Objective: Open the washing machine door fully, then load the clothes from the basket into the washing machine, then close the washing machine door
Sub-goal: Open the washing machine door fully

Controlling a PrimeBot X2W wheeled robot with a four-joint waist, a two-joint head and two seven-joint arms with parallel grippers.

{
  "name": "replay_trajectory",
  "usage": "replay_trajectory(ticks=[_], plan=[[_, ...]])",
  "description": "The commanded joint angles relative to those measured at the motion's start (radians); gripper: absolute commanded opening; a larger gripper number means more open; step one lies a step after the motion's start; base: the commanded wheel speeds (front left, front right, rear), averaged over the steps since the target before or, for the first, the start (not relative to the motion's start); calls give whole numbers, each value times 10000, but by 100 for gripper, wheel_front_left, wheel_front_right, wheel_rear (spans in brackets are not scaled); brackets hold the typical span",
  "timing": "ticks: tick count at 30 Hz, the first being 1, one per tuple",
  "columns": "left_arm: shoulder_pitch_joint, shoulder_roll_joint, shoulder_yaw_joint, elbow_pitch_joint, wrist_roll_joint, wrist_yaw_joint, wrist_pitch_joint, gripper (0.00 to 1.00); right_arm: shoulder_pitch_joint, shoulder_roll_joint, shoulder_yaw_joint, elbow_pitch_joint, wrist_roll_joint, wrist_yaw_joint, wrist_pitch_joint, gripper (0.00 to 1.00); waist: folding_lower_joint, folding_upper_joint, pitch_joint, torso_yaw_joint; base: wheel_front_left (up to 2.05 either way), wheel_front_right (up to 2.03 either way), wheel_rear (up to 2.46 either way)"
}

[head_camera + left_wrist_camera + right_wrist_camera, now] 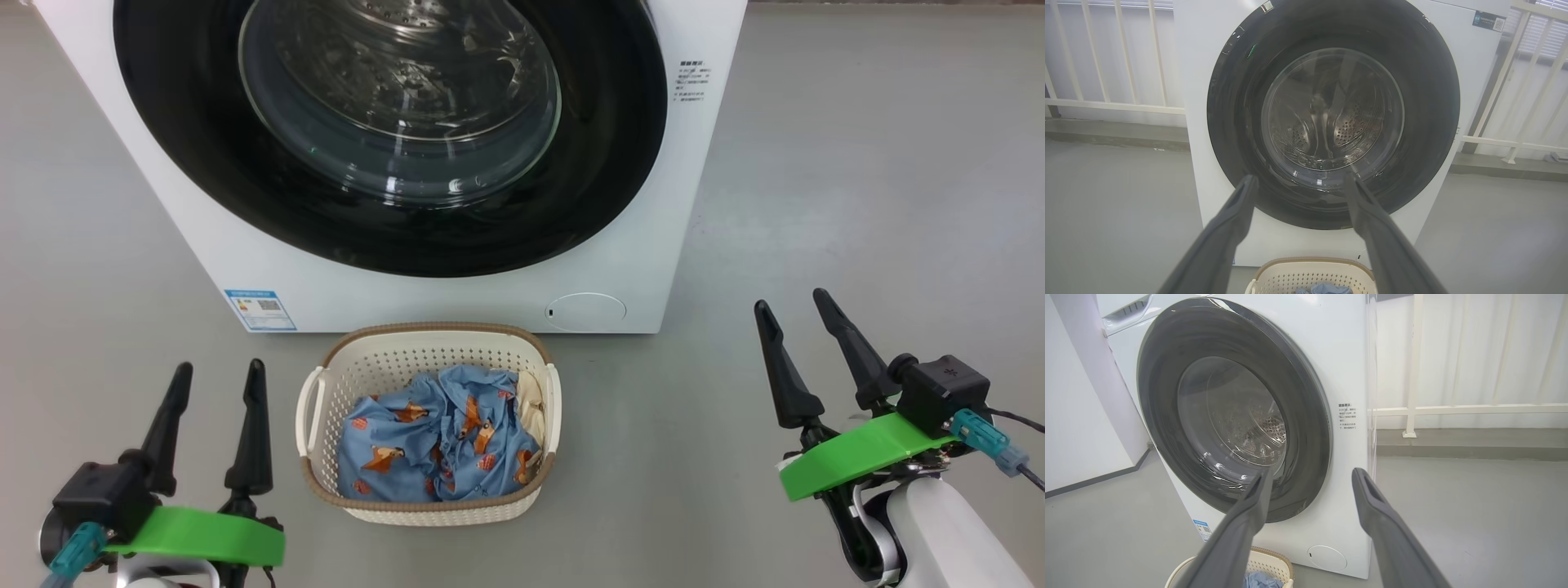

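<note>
A smooth grey floor (857,163) spreads all round, evenly lit and faintly glossy. At the far side runs a cream-white railing (1106,106) of upright bars, standing on a low grey kerb (1114,136). White curtains (1494,347) hang beyond the railing. A plain white wall (1073,416) meets the floor at a dark skirting strip (1098,478).

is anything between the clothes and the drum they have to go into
Yes: the washing machine door is shut, covering the opening of the washing machine. The clothes lie in the basket on the floor before it.
</note>
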Motion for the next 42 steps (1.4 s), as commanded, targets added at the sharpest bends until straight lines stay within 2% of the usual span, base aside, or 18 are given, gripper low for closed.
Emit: replay_trajectory(ticks=[1,17,27,28,29,30,31,32,33,42], plan=[[-459,263,338,-245,57,8,-65,100,-341,9,90,-229,-67,46,-124,100,0,0,17,4,0,0,0],[-660,166,491,415,325,13,-65,100,-748,-50,-105,-260,-167,46,-124,100,0,0,492,48,0,0,0],[-935,292,379,449,220,10,-65,100,-1538,-240,-661,-316,-304,46,-124,100,0,0,1007,192,0,0,0],[-963,313,352,430,199,9,-65,100,-1631,-276,-717,-305,-294,46,-124,89,0,0,1061,224,0,0,0],[-963,313,352,430,199,9,-65,100,-1631,-276,-717,-305,-294,46,-124,89,0,0,1061,224,0,0,0],[-1021,352,316,380,155,9,-65,100,-1838,-293,-889,-277,-118,46,-124,43,0,0,1171,295,0,0,0],[-1021,352,316,380,155,9,-65,100,-1838,-293,-889,-277,-118,46,-124,43,0,0,1171,295,0,0,0],[-1048,367,307,348,135,9,-65,100,-1950,-310,-987,-266,-14,46,-124,31,0,0,1234,332,0,0,0],[-1073,377,299,311,116,9,-65,100,-2066,-352,-1082,-230,75,46,-124,0,0,0,1297,371,0,0,0],[-1210,443,267,69,-55,9,-65,100,-3303,-889,-1439,235,1556,46,-124,0,0,0,1925,770,0,0,0]])
